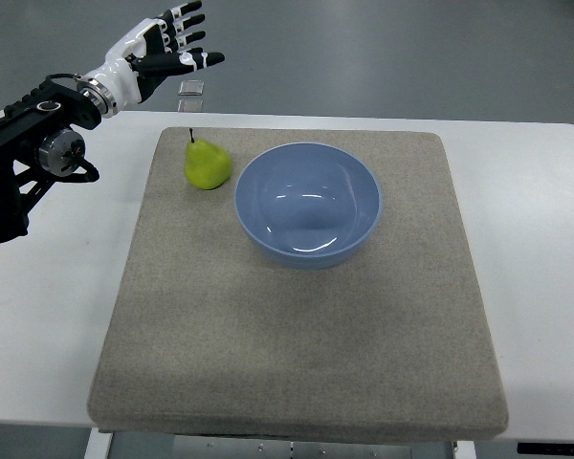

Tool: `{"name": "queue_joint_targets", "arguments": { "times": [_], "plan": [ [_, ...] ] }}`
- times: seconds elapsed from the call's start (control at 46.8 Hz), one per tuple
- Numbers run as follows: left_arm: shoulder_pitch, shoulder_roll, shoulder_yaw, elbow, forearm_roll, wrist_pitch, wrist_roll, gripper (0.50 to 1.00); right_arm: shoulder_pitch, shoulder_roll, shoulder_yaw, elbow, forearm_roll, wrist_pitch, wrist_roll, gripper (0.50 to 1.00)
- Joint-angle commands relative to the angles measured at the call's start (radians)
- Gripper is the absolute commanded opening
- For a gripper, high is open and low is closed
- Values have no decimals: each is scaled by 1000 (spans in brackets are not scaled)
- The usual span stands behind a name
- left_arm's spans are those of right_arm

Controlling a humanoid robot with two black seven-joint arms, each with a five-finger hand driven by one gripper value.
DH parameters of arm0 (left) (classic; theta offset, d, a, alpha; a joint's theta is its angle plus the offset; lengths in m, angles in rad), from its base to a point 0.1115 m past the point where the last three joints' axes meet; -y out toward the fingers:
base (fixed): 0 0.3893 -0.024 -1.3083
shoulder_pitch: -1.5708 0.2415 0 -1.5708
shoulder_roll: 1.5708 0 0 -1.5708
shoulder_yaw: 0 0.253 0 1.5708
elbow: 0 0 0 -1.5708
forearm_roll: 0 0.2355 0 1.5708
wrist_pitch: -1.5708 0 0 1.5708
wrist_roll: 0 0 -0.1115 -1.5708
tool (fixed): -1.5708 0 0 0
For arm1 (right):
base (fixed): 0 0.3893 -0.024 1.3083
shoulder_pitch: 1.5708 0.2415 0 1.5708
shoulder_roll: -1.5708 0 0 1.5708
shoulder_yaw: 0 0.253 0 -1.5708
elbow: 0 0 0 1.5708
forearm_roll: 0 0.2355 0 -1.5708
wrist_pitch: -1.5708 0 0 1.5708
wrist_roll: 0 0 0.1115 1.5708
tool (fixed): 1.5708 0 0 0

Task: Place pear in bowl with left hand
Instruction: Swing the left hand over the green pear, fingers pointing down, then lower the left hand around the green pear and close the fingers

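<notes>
- Pear (pixel 208 163): green-yellow, upright on its broad base, dark stem pointing toward the top of the frame; long axis roughly vertical, tilted slightly if at all.
- Sits in the upper-left part of the frame, on the far-left corner area of the grey mat (pixel 297 354), just beside the left rim of the blue bowl (pixel 307 204); near the bowl, whether touching or a hair apart cannot be told.
- Bowl holds nothing, open side up, at centre-top of the mat, to the right of the pear.
- Left hand (pixel 170 50): in the upper-left corner, above and left of the pear in the frame, beyond the far edge of the white surface (pixel 48 316); fingers (pixel 186 13) spread and extended toward the right, gripping nothing.
- Lies apart from the pear: fruit almost straight down-frame of the fingertips, so the reach probably runs down.
- Left forearm enters from the left edge, dark joint housing over the surface at mid-left.
- Right hand nowhere in the frame; left plainly the nearer.
- Likely grasp: from the pear's left or top, since the bowl crowds its right side.
- Small pale square object (pixel 192 87) on the floor beyond the surface, just below the fingertips in the frame; no part in the task.
</notes>
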Motion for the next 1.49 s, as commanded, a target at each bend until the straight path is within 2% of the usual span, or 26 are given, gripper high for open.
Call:
{"name": "queue_joint_targets", "arguments": {
  "times": [0.0,0.213,0.491,0.619,0.897,1.195,1.473],
  "plan": [
    [-13,18,18,-3,48,-16,1,992,0,0,0,0,0,0,0,926],
    [-21,41,18,-7,284,-19,-10,992,0,0,0,0,0,0,0,926],
    [-56,141,25,-105,599,-21,-19,992,0,0,0,0,0,0,0,926],
    [-87,168,91,-115,726,-22,-19,992,0,0,0,0,0,0,0,926],
    [-151,155,214,-101,851,-21,-44,990,0,0,0,0,0,0,0,926],
    [-139,98,219,-82,966,-7,-44,984,-2,0,0,0,0,0,-2,926],
    [-139,93,233,-81,1068,-7,-45,979,0,0,0,0,0,0,0,926]
  ]
}}
